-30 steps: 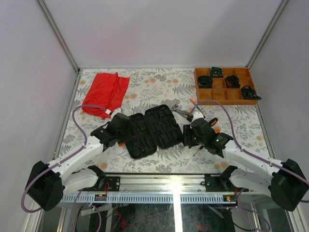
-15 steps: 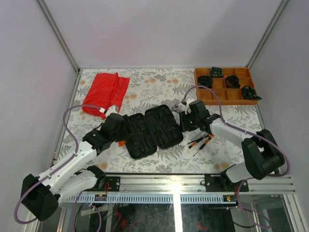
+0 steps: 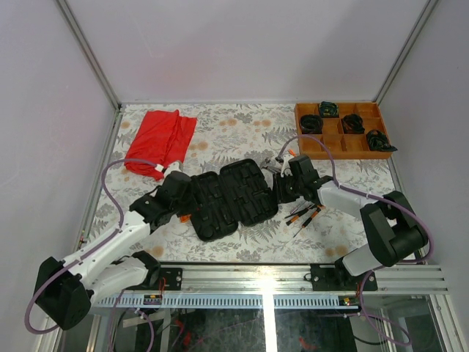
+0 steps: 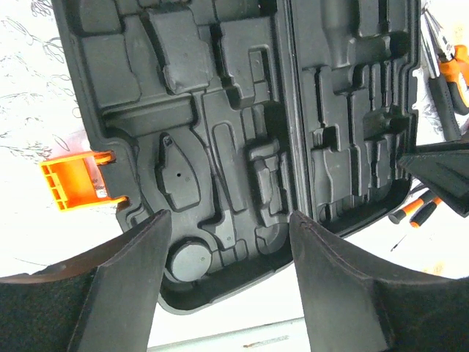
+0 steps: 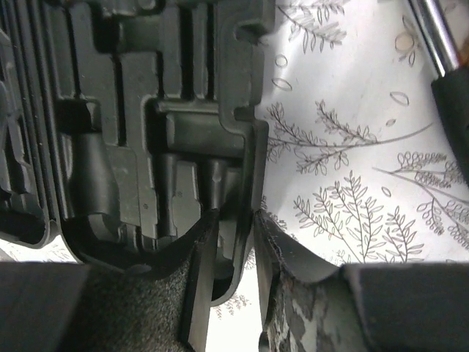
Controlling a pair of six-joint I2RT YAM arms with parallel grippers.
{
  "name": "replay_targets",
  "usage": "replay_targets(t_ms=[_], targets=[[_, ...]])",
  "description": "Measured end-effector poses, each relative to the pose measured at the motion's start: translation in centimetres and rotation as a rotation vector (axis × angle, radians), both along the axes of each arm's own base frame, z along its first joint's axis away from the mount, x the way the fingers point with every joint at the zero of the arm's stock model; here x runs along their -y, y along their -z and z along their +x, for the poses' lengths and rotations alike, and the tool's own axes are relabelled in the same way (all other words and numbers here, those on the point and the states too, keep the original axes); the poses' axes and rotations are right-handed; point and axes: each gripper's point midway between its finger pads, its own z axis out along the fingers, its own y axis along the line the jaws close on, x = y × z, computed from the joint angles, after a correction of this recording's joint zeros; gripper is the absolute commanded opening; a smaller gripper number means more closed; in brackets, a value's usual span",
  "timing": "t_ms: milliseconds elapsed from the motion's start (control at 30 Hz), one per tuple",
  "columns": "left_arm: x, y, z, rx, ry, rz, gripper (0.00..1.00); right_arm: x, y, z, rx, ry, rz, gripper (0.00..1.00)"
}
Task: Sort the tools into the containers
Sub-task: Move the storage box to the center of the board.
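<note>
- Two pincers sit at opposite ends of the open tool case (image 3: pixel 227 194), which lies flat with its moulded slots facing up.
- The right pincer (image 5: pixel 234 220) straddles the case's right-hand rim. One finger is inside the wall and one outside, and they are still closing, so it is not pinching the rim yet.
- The left pincer (image 4: pixel 227 220) is spread wide over the case's left half, with nothing between its fingers. From these views I cannot tell whether it touches the plastic.
- Just left of that pincer, the orange latch (image 4: pixel 73 180) sticks out from the case's edge.
- Several screwdrivers (image 3: pixel 304 214) with orange and black handles lie in a loose bunch on the bench (image 3: pixel 242 132), just outside the case's right end and near the right pincer.
- The pliers (image 4: pixel 454 73) with orange and black handles lie on the bench beyond the same end of the case, towards the far side.
- A red cloth (image 3: pixel 160 141) lies crumpled at the far left of the bench, apart from the case.
- A wooden tray (image 3: pixel 344 155) sits at the far right corner, with black coiled bundles (image 3: pixel 353 122) in several of its compartments.
</note>
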Motion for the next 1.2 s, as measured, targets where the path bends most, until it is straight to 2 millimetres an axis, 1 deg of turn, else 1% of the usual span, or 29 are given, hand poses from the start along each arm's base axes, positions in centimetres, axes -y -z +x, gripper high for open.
replay_targets(t_ms=[67, 133, 367, 533, 733, 900, 933, 1033, 1100, 1200], targets=[[0.2, 0.2, 0.0, -0.010, 0.007, -0.003, 0.65, 0.2, 0.4, -0.4, -0.020, 0.011, -0.001, 0.31], [0.4, 0.4, 0.0, -0.017, 0.012, -0.005, 0.65, 0.3, 0.7, -0.7, -0.034, 0.027, 0.003, 0.27], [0.9, 0.9, 0.0, -0.030, 0.028, -0.017, 0.65, 0.6, 0.5, -0.8, -0.037, 0.094, 0.021, 0.13], [1.5, 1.6, 0.0, -0.053, 0.047, -0.027, 0.64, 1.0, 0.5, -2.5, -0.042, 0.175, 0.069, 0.07], [2.2, 2.5, 0.1, -0.081, 0.067, -0.032, 0.65, -0.2, 0.5, -5.7, -0.033, 0.216, 0.104, 0.06], [2.6, 3.1, 0.0, -0.095, 0.087, -0.026, 0.65, -0.8, 0.5, -8.6, -0.046, 0.242, 0.137, 0.13], [2.8, 3.2, 0.0, -0.097, 0.091, -0.026, 0.65, -0.7, 0.5, -9.0, -0.051, 0.250, 0.146, 0.17], [3.1, 3.6, -0.1, -0.105, 0.103, -0.023, 0.65, -0.2, 0.4, -9.7, -0.058, 0.270, 0.143, 0.36], [3.4, 3.9, -0.1, -0.110, 0.111, -0.021, 0.65, 0.5, 0.2, -9.9, -0.052, 0.285, 0.127, 0.47], [3.8, 4.3, -0.3, -0.121, 0.123, -0.015, 0.65, 1.7, -1.0, -9.8, 0.001, 0.305, 0.114, 0.55]])
